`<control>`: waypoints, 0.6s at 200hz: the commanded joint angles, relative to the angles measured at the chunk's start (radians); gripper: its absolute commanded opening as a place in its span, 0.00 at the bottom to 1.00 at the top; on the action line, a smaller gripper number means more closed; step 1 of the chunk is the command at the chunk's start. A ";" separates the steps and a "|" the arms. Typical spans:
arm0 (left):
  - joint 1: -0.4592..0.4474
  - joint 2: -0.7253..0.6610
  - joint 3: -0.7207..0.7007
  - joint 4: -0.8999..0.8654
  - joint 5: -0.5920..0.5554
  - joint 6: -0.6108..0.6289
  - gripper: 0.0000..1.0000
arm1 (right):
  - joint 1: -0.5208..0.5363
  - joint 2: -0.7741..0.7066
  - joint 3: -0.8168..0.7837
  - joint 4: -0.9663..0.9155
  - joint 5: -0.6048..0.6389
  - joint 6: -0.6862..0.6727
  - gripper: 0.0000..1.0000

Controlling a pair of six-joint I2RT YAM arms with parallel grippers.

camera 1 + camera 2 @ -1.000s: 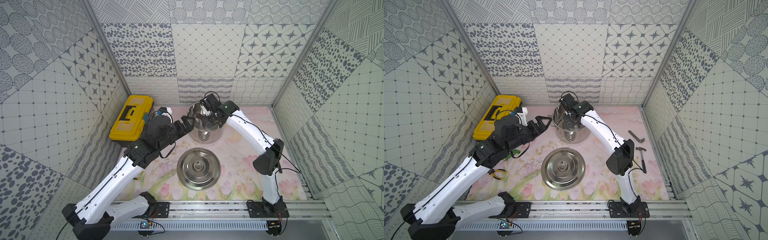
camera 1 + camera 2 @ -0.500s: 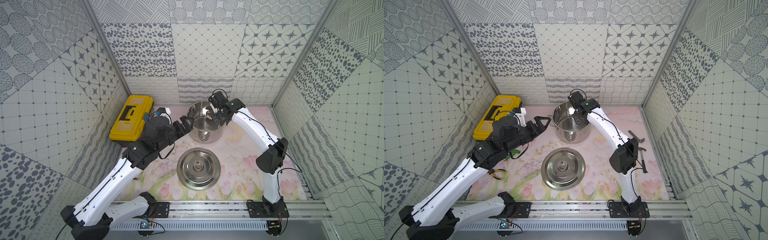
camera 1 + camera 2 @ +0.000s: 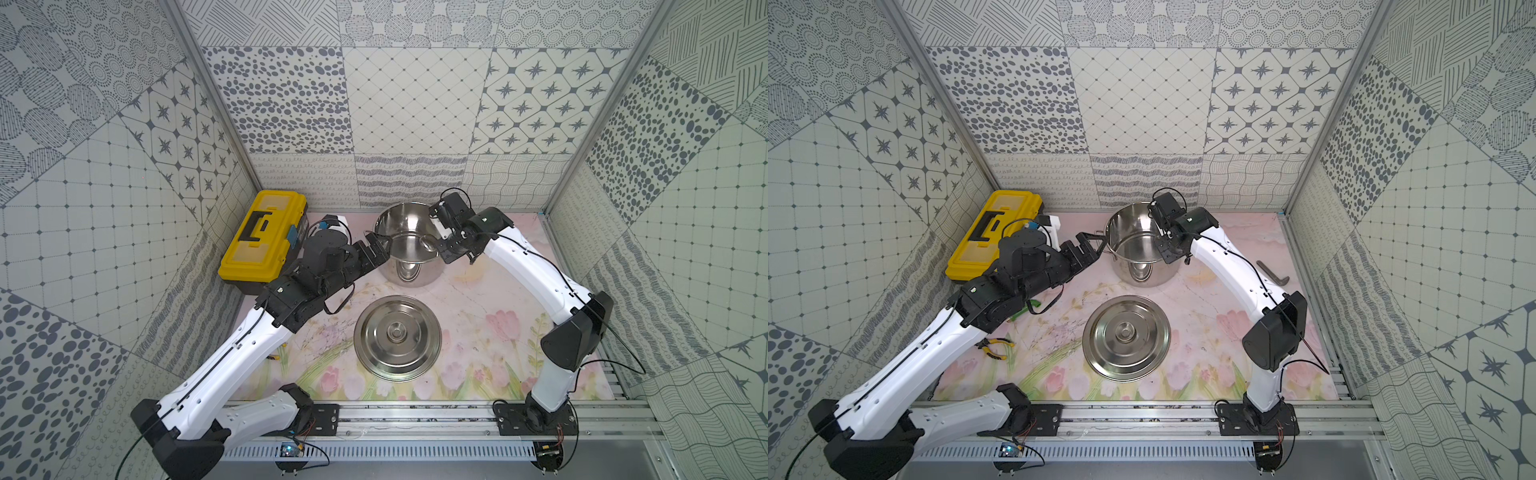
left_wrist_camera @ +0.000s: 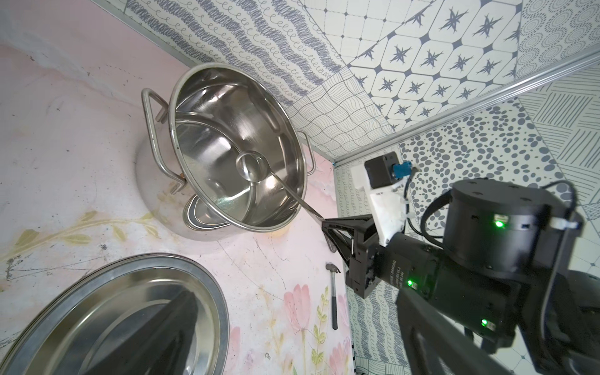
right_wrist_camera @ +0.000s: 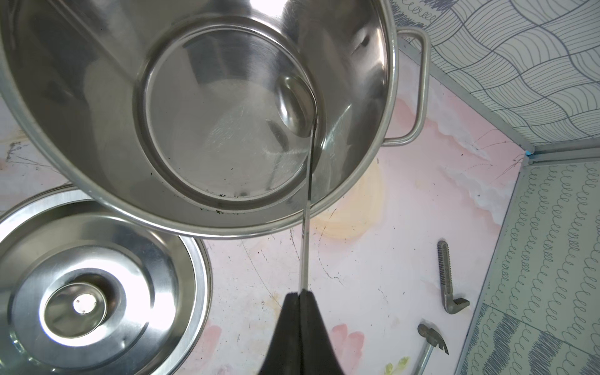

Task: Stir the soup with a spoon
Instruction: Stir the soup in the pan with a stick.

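Note:
A steel pot (image 3: 411, 272) stands at the back of the mat; in the wrist views (image 4: 201, 130) (image 5: 107, 136) its inside is bare shiny steel and I make out no soup. The spoon's round bowl (image 5: 293, 107) (image 4: 251, 167) (image 3: 428, 241) lies low inside the pot by the right wall. Its thin handle (image 5: 306, 246) slants out over the rim. My right gripper (image 5: 300, 293) (image 3: 446, 249) (image 3: 1166, 249) (image 4: 324, 222) is shut on the handle's end, just outside the right rim. My left gripper (image 3: 376, 245) (image 3: 1092, 245) (image 4: 298, 341) stands open beside the pot's left handle, holding nothing.
The pot's lid (image 3: 397, 336) (image 5: 84, 292) lies knob up in front of the pot. A yellow toolbox (image 3: 264, 241) sits at the back left. A hammer (image 4: 333, 292) (image 5: 431, 337) and a grey angled tool (image 3: 1273, 274) (image 5: 446, 279) lie near the right wall. Pliers (image 3: 994, 347) lie under the left arm.
My right gripper has swung from over the pot's middle to its right rim, carrying the spoon along inside the pot. The left arm has hardly moved.

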 commanded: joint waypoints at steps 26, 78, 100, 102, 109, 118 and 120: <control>0.012 0.088 0.077 0.119 0.009 0.096 1.00 | 0.034 -0.037 -0.045 0.056 -0.079 0.067 0.00; 0.036 0.129 0.067 0.230 -0.012 0.142 1.00 | 0.042 0.019 0.020 0.098 -0.159 0.128 0.00; 0.047 0.123 0.063 0.253 0.003 0.181 1.00 | 0.043 0.069 0.078 0.098 -0.157 0.130 0.00; 0.050 0.123 0.065 0.251 0.009 0.186 0.99 | 0.043 0.074 0.084 0.098 -0.156 0.128 0.00; 0.052 0.122 0.072 0.249 0.025 0.204 0.99 | 0.043 0.089 0.102 0.098 -0.151 0.128 0.00; 0.053 0.120 0.079 0.247 0.045 0.226 0.99 | 0.043 0.113 0.129 0.099 -0.139 0.124 0.00; 0.053 0.120 0.081 0.245 0.047 0.231 0.99 | 0.044 0.117 0.135 0.098 -0.138 0.123 0.00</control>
